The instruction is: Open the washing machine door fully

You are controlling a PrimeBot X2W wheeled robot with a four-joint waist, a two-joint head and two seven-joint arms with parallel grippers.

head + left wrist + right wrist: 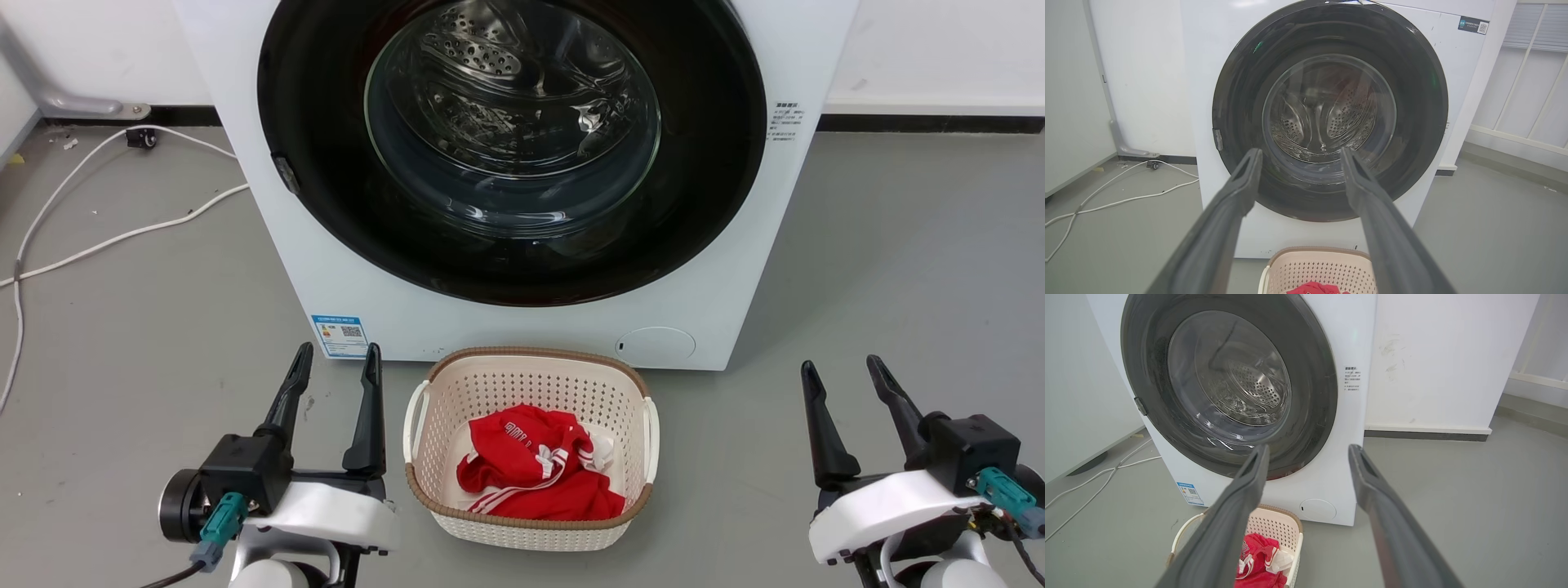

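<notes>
L gripper [340, 349], R gripper [841, 363] spread wide, empty, washing machine door [326, 204] closed, blue sticker [340, 336] text unreadable

Glossy black glass-centred washing machine door [310, 163]

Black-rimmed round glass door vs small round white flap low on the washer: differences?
The glossy black-rimmed round glass door is nearly as wide as the white washing machine; the small round white flap is far smaller. The door is dark with a clear window; the flap is opaque white. The door sits centred; the flap sits low, right of centre. Both are round and look shut.
</notes>
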